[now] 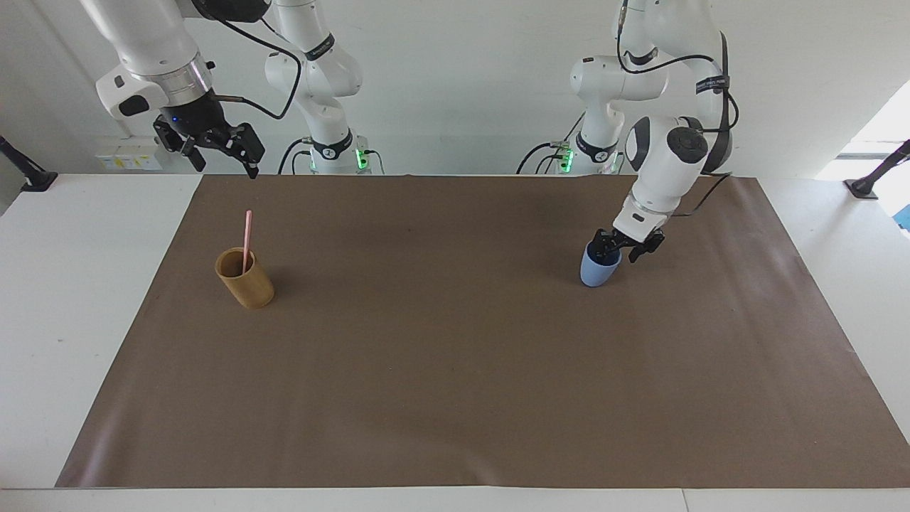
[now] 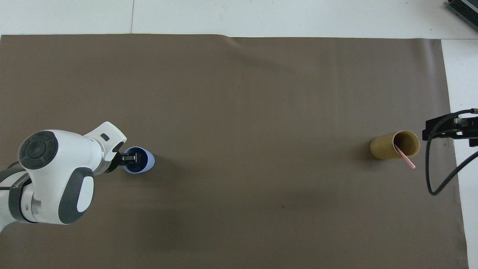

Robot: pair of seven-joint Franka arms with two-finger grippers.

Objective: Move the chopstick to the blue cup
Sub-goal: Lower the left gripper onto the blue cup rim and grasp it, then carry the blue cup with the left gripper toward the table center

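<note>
Chopstick (image 1: 247, 238) stands almost upright inside the tan cup (image 1: 249, 288), on the brown mat (image 1: 455, 370) of the worktop (image 1: 85, 320) toward the right arm's end, with its upper half rising above the rim. The right claw (image 1: 224, 168) hangs open in the air over the mat's right side, well apart from that cup, and holds nothing. Toward the left arm's end, the blue cup (image 1: 593, 274) stands upright, and the left claw (image 1: 617, 252) is down at its rim and reaches into its mouth; whether this claw is open or closed I cannot tell.
</note>
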